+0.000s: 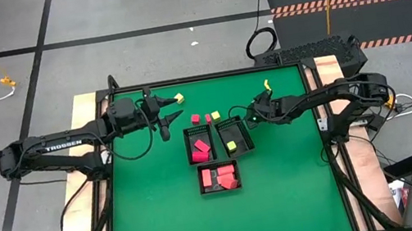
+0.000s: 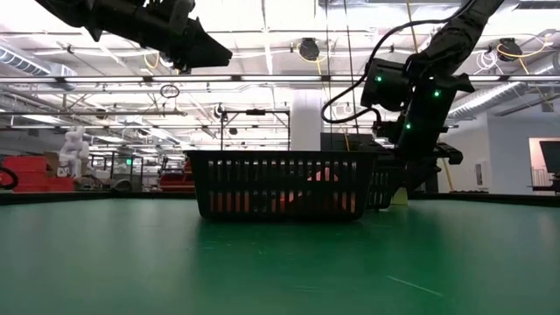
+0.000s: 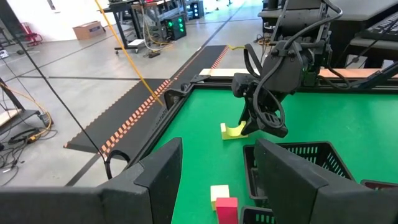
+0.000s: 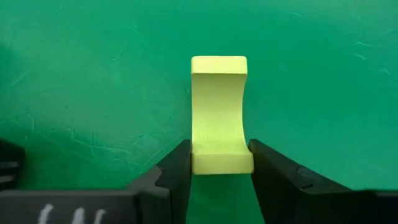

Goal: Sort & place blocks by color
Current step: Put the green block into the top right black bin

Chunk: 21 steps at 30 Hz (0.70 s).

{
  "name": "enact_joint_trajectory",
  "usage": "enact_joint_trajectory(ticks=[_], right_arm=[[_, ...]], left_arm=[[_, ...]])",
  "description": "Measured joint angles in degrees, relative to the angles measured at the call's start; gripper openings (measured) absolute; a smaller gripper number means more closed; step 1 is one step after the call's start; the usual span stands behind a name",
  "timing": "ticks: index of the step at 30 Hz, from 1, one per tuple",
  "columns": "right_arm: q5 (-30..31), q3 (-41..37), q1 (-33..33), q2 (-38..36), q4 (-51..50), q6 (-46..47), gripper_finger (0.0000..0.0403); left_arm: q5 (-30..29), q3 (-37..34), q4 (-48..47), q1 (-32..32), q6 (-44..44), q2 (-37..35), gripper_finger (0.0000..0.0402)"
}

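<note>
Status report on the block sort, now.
Right gripper down at the mat, fingers against a yellow curved block. Left gripper open, empty, hovering near the far edge. Nothing in the way.

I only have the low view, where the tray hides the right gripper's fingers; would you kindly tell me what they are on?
Observer: The right gripper has its fingers on either side of a curved block, yellow, lying on the mat; they seem to touch both its sides.
Operator: Thank you. Is the left gripper carrying anything?
Observer: No, the left gripper is open and empty, above the mat near its far edge.
Operator: Which tray takes yellow?
Observer: The tray nearest the right arm holds one yellow block; the other two hold red blocks.
</note>
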Motion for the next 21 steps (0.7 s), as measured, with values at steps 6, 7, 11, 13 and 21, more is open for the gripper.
enact_joint_trajectory(ticks=[6, 7, 11, 13, 21], right_arm=[[0.0, 0.0, 0.0, -3.3, 1.3, -3.1, 0.0135], [0.0, 0.0, 0.0, -4.5, 2.0, -4.2, 0.0128], [-0.4, 0.0, 1.4, -10.3, 6.7, -9.5, 0.0125], [-2.1, 0.0, 2.6, -13.1, 9.4, -11.6, 0.0125], [-12.0, 0.0, 9.6, -18.0, 20.4, -15.7, 0.0134]], left_arm=[[0.0, 0.0, 0.0, 0.0, 0.4, 0.0, 0.0205], [0.0, 0.0, 0.0, 0.0, 0.4, 0.0, 0.0205], [0.0, 0.0, 0.0, 0.0, 0.5, 0.0, 0.0205], [0.0, 0.0, 0.0, 0.0, 0.5, 0.0, 0.0205], [0.0, 0.0, -0.1, 0.1, -0.9, 0.0, 0.0205]])
